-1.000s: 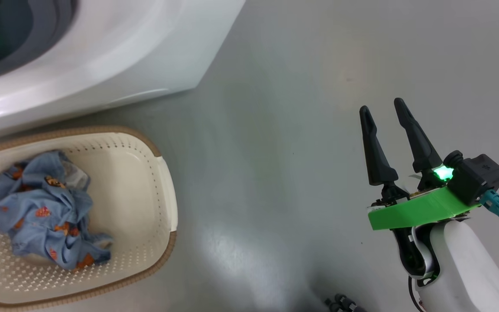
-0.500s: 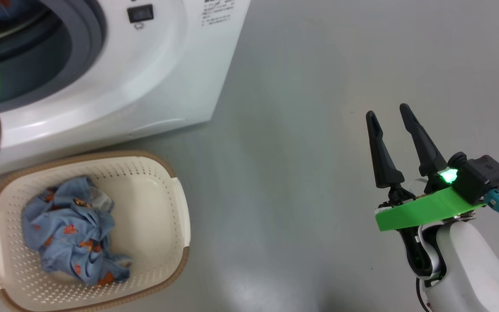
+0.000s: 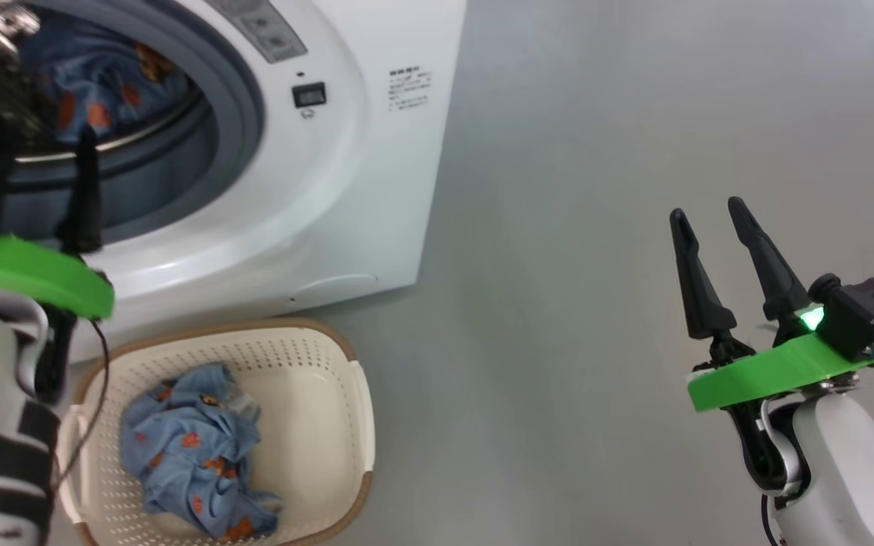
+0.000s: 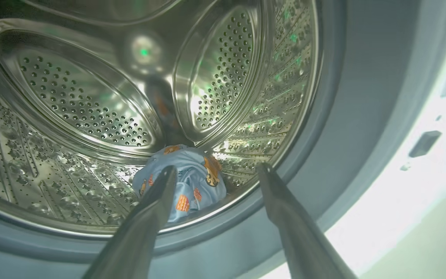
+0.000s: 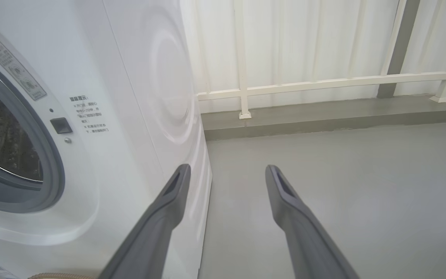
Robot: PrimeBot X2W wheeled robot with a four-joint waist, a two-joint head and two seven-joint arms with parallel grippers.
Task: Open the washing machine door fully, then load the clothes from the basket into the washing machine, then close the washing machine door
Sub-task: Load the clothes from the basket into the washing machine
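The left gripper [image 3: 42, 144] is hovering at the mouth of the washing machine [image 3: 346, 189], its two dark fingers standing wide apart and clasping nothing; in the left wrist view the same gripper [image 4: 217, 167] is pointing into the perforated steel drum [image 4: 83, 100], where a bundled blue garment [image 4: 192, 178] with orange figures is lying low against the drum wall, beyond the fingertips and apart from them; in the head view the fingers are blurring, so the tips seem to be sitting just at the grey gasket [image 3: 243, 114], though that is hard to make out; the garment [image 3: 95, 91] is showing there too, deep in the opening. The basket [image 3: 308, 425] is sitting on the grey floor [image 3: 596, 152] just in front of the machine's lower edge, under the left forearm; the clothes [image 3: 194, 455], a crumpled heap of light blue printed fabric, are lying in its left half, with the right half showing bare perforated plastic. The right gripper [image 3: 706, 208] is hanging well off to the machine's right, over open floor, its fingers spread and carrying nothing, a green light glowing at its base; in the right wrist view that gripper [image 5: 227, 167] is looking past the machine's front corner [image 5: 130, 77] toward a white railing [image 5: 323, 81] running along the back wall.
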